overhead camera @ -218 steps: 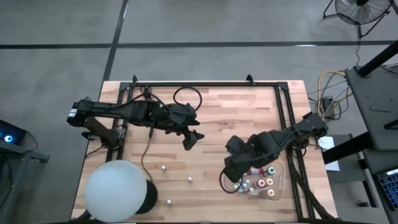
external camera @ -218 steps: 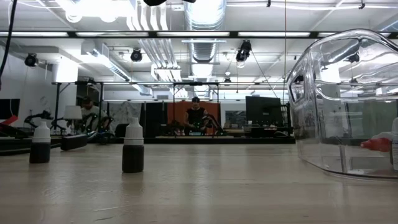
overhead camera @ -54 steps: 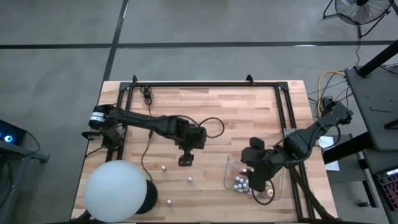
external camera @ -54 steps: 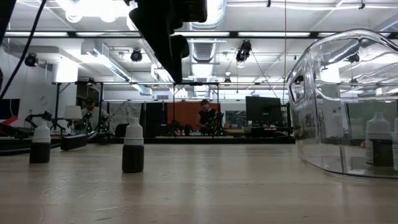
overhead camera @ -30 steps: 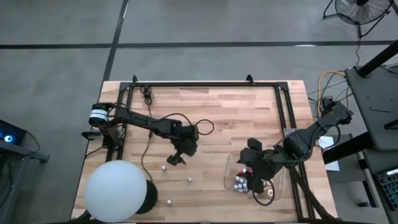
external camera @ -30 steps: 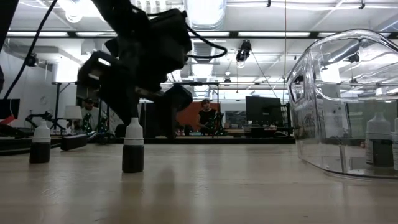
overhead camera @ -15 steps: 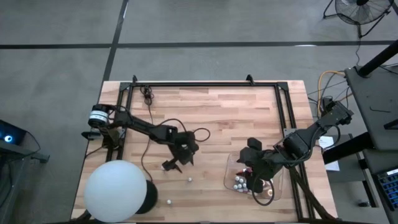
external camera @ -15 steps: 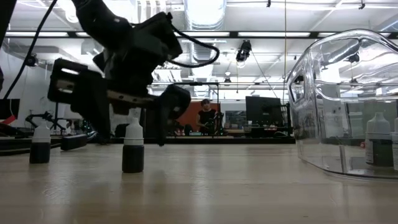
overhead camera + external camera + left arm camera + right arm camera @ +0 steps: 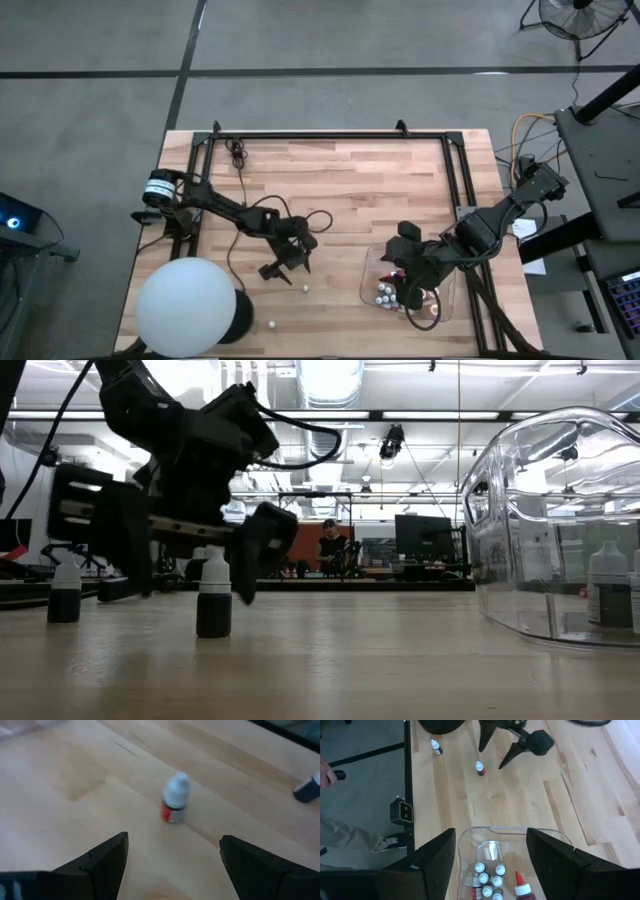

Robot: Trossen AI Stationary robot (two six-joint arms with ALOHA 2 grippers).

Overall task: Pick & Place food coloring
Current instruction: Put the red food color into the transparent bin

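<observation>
- High view: left gripper point(image 9: 287, 268) has swung down the table over the last second, now just short of a loose bottle point(image 9: 305, 289), fingers spread wide, empty.
- Right gripper point(image 9: 408, 292) unchanged over the tray point(image 9: 366, 272), part open, apparently empty.
- Pickup looks imminent; another bottle point(image 9: 271, 325) waits near the white ball point(image 9: 185, 305).

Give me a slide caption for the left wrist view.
Open left hand poised over a white-capped food coloring bottle standing upright on the wooden table.

We are seeing bright, even overhead light; ceiling lamps point(image 9: 150, 372) are glaring, and the bottle point(image 9: 175, 798) ahead of the left fingers point(image 9: 102, 862) is blurring.
</observation>
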